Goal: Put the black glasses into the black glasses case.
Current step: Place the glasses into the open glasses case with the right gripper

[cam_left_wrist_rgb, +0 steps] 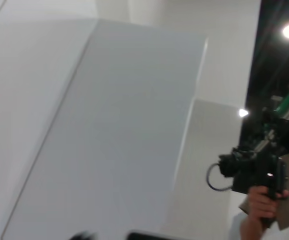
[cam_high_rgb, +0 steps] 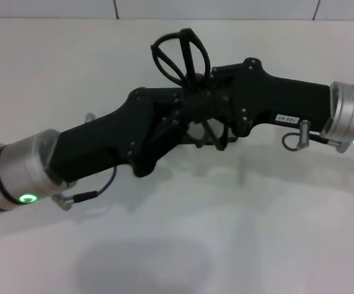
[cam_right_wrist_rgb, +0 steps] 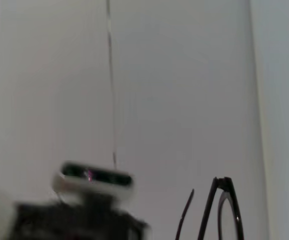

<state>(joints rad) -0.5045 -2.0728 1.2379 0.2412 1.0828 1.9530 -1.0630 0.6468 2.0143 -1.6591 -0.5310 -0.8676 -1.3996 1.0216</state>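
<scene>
Both our left gripper (cam_high_rgb: 165,131) and right gripper (cam_high_rgb: 217,101) meet mid-air, grip state unclear, with the black glasses (cam_high_rgb: 180,55) sticking up between them, light, fragile and springy, best pinched at the frame's bridge, never the lenses.

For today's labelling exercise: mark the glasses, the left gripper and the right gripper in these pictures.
Glasses (cam_high_rgb: 178,52), head view, on the dark frame loops above the two grippers.
Left gripper (cam_high_rgb: 165,131), head view, on its black finger linkage, mid-picture.
Right gripper (cam_high_rgb: 220,101), head view, on its black linkage beside the glasses.
</scene>
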